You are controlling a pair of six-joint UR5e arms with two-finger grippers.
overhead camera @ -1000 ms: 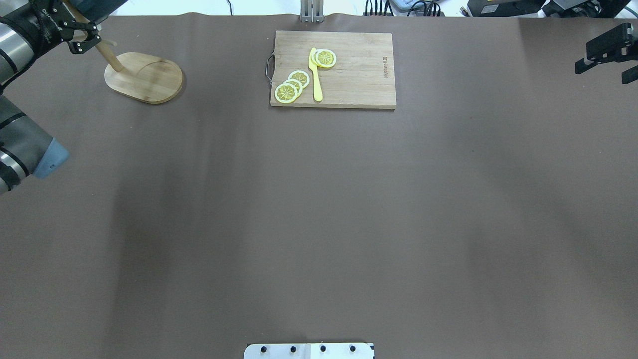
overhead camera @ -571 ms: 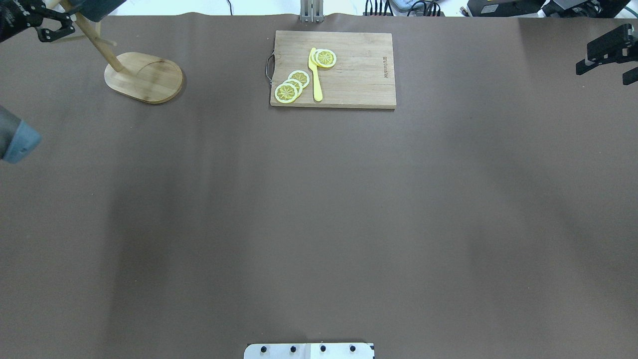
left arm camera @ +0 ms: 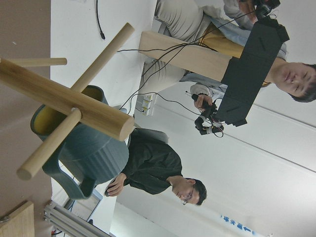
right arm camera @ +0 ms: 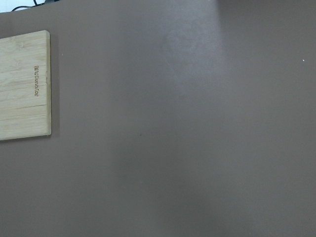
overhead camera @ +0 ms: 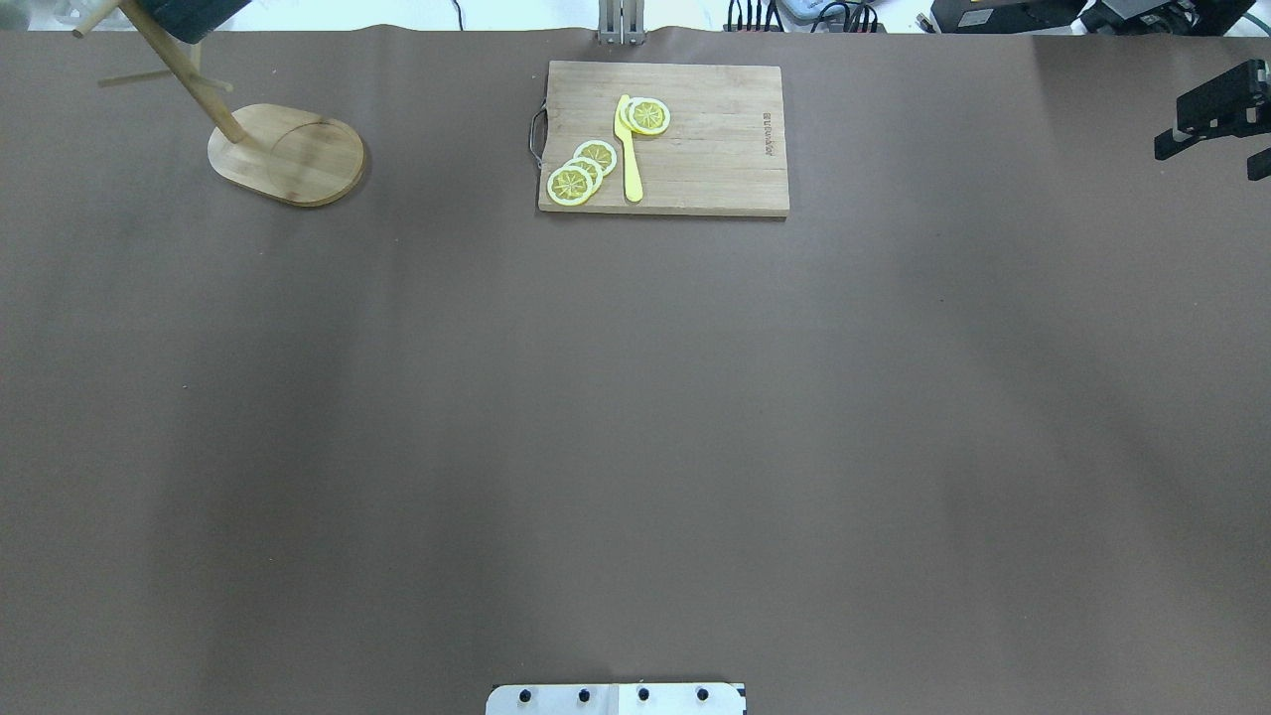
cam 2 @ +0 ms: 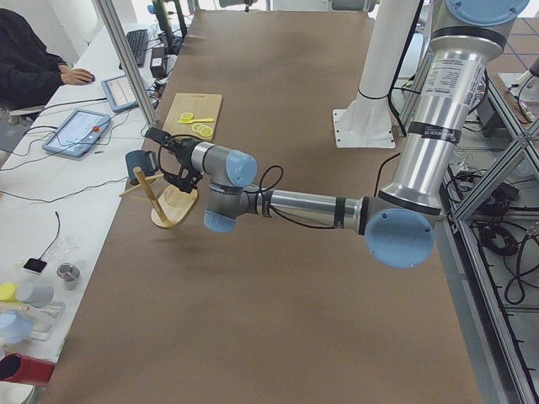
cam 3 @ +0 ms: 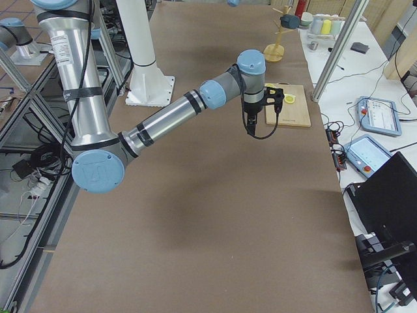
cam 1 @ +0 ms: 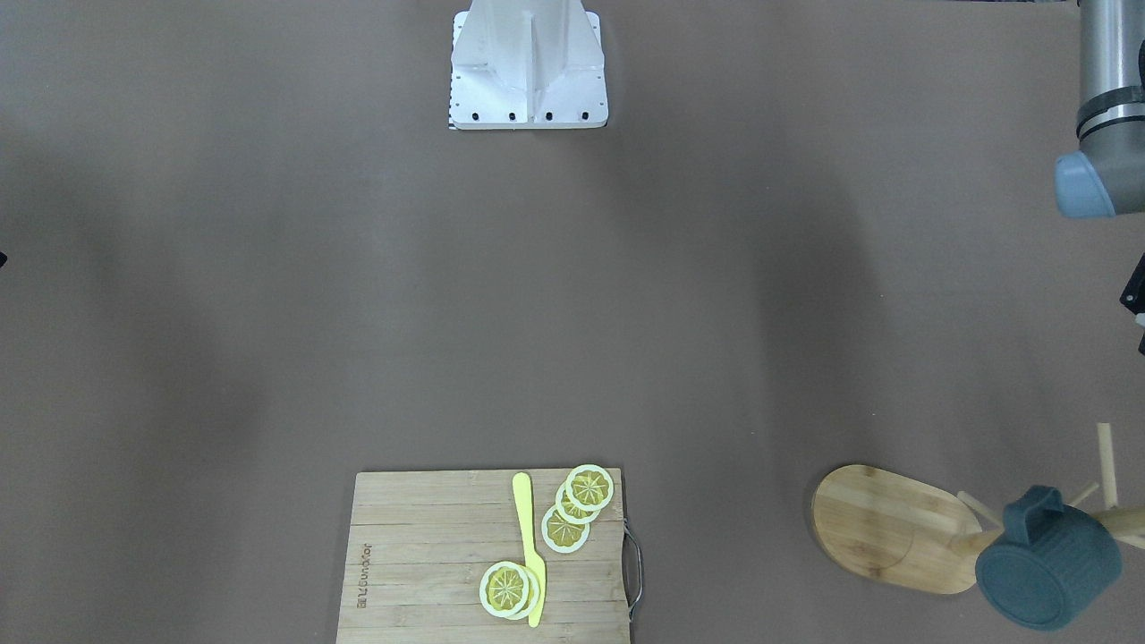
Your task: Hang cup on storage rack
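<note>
The brown counter point(overhead camera: 635, 447) fills nearly everything. On its far side from the robot, about midway along, lies a wooden cutting board point(overhead camera: 715, 149). Toward the robot's left far corner stands the storage rack point(overhead camera: 308, 164), with its oval base flat on the counter and its pole upright.

The cup point(cam 1: 1047, 563) hangs high on the rack, clear of the counter, with its handle sticking out away from the pole. I cannot tell which peg carries it.

The left gripper point(cam 2: 167, 158) hovers just beside the rack and cup, and its jaws are fully spread. The right gripper point(overhead camera: 1211, 159) hangs over the counter to the right of the board, its jaws parted and empty.

A yellow knife point(overhead camera: 630, 159) lies on the board between lemon slices point(overhead camera: 581, 171).
</note>
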